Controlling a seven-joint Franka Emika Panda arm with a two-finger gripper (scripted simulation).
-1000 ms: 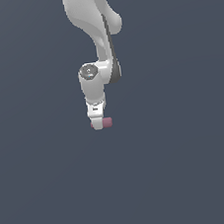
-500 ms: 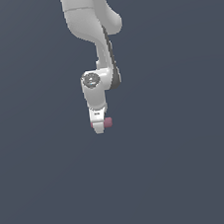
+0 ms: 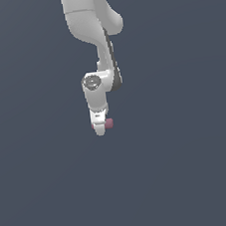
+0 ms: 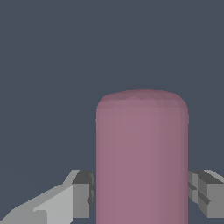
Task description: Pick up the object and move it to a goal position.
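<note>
The object is a small dull pink-red blocky piece with a rounded end. In the exterior view it sticks out from the tip of my white gripper, toward that view's right. In the wrist view the piece fills the middle between my two grey fingertips, which stand on both its sides. My gripper is open around it and does not hold it yet, against the plain dark grey background. No goal marker shows in either view.
The white arm comes down from the top of the exterior view. Around it there is only uniform dark grey ground.
The arm has shifted slightly down in the exterior view over the last second. The gripper is still open.
</note>
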